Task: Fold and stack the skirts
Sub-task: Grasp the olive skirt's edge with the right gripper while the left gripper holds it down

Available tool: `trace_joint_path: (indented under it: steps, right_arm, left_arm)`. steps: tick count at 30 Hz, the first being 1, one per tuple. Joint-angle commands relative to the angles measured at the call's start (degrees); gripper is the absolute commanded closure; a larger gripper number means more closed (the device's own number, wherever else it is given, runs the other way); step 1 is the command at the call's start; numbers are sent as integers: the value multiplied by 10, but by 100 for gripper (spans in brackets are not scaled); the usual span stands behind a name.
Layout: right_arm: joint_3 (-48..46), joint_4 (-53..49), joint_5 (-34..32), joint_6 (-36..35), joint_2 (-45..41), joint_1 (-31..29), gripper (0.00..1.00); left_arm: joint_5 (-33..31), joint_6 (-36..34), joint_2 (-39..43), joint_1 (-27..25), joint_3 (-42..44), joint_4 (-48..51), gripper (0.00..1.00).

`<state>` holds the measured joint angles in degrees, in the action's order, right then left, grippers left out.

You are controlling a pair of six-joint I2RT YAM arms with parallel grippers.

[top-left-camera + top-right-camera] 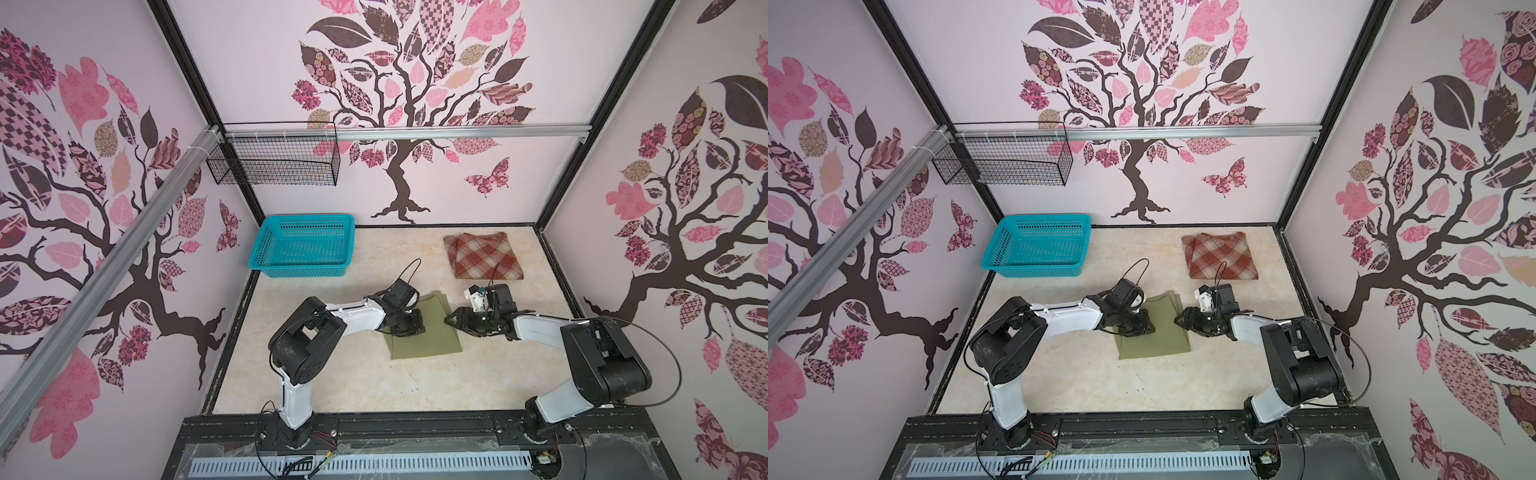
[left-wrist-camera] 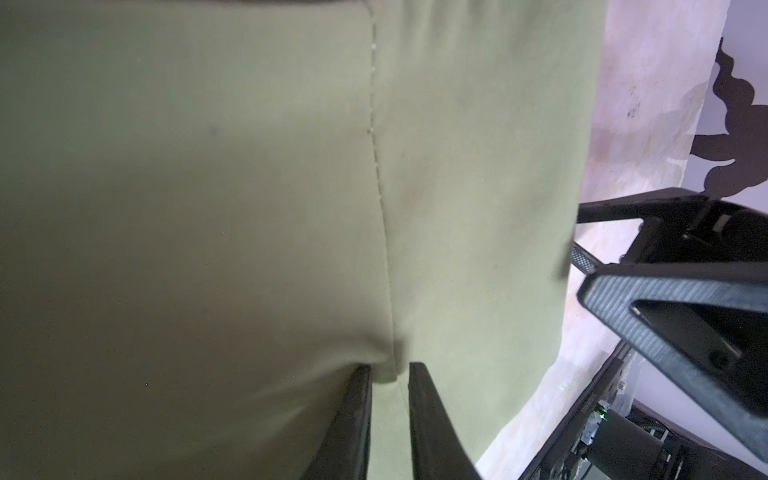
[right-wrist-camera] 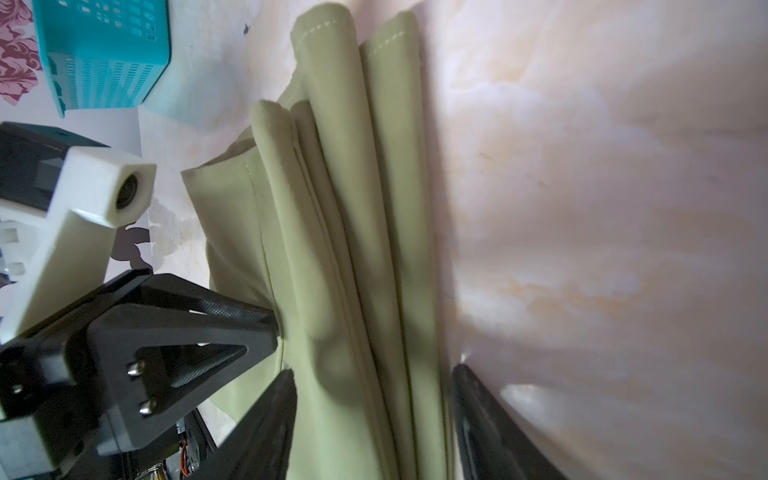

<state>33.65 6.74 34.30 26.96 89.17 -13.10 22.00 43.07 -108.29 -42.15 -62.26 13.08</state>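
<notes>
Left gripper [image 2: 390, 370] pinches a small pucker of the olive-green skirt [image 1: 430, 343] beside a stitched seam, its jaws nearly together. Right gripper [image 3: 372, 374] stands spread, its jaws astride the skirt's layered folded edge, one tip at the cloth and the other beside it over the bare table [image 1: 332, 374]. In both top views the olive-green skirt lies folded mid-table between the two arms. The plaid skirt [image 1: 484, 255] lies folded flat farther back on the right, well apart. The turquoise basket [image 1: 299, 270] sits back left.

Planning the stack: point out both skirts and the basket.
olive skirt [image 1: 432, 345]: in a top view, bare near cloth
plaid skirt [image 1: 484, 255]: in a top view, its middle
basket [image 1: 265, 245]: in a top view, left wall
</notes>
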Motion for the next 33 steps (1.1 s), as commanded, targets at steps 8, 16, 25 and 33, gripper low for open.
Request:
trace_joint_path:
  steps: [8,16,25,33]
  right_arm:
    - [4,-14,-61,-7,30,-1,36]
    - [-4,11,-54,-2,49,-4,39]
    - [-1,13,-44,-7,64,-18,39]
    - [4,15,-26,-8,79,-24,40]
  left_arm:
    - [-5,-2,-18,-1,-5,11,79]
    - [-5,-3,-21,-1,-9,16,80]
    - [-5,-3,-21,-1,-13,17,80]
    - [-6,-2,-20,-1,-13,17,80]
